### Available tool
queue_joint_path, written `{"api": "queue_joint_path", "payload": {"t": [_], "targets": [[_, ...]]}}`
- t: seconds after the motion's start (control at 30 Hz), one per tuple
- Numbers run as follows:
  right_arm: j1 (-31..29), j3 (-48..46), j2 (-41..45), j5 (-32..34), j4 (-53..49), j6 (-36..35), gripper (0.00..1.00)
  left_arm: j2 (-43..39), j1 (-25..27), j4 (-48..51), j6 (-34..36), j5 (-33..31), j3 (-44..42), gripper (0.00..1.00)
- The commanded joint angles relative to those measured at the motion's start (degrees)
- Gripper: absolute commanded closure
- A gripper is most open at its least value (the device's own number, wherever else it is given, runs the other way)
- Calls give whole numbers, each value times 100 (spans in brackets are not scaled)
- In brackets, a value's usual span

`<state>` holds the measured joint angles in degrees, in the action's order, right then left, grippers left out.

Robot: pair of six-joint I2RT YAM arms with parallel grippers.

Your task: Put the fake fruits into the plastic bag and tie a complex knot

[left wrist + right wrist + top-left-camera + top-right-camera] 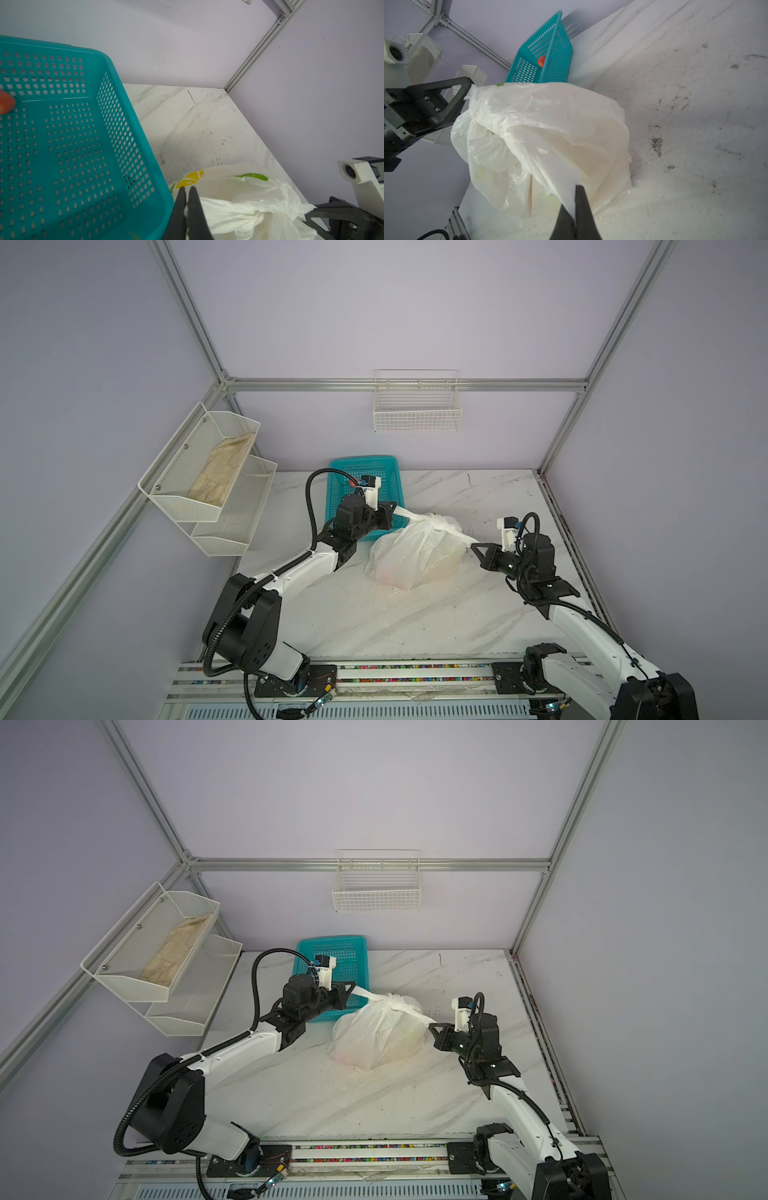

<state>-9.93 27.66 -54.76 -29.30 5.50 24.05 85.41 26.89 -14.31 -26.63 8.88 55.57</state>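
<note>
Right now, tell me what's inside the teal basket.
One small red fruit lies in the teal basket; its visible floor is otherwise bare. The plastic bag hides one end.

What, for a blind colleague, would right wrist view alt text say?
The right gripper pinches one end of the bulging white plastic bag on the marble table; the left gripper grips the opposite end. Behind, a teal basket holds one red fruit.

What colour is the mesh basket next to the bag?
Teal. The basket shows best in the left wrist view.
</note>
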Motion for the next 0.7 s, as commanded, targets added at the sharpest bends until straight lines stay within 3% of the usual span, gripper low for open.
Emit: {"api": "queue_joint_path", "payload": {"t": [0.0,0.07,0.17,0.3,0.4,0.5,0.57,0.67], "targets": [[-27,167,84,392,-217,79,100,-385,-79,-154,331,-838,-68,100],[33,20,177,346,-234,135,100,-620,-119,-87,341,-1197,-266,100],[624,-491,162,98,7,255,100,-381,-252,110,550,-1774,-461,100],[735,-619,-106,16,768,872,100,-26,-171,444,746,-1622,-338,100],[341,-174,19,521,249,581,100,-207,12,408,865,-1698,-309,100],[294,-107,175,509,-13,388,100,-351,18,475,832,-1988,-353,100],[539,-377,221,627,4,329,100,-242,-40,535,899,-2339,-446,100],[1071,-692,-76,232,458,494,100,-20,-237,550,860,-2256,-614,100]]}}
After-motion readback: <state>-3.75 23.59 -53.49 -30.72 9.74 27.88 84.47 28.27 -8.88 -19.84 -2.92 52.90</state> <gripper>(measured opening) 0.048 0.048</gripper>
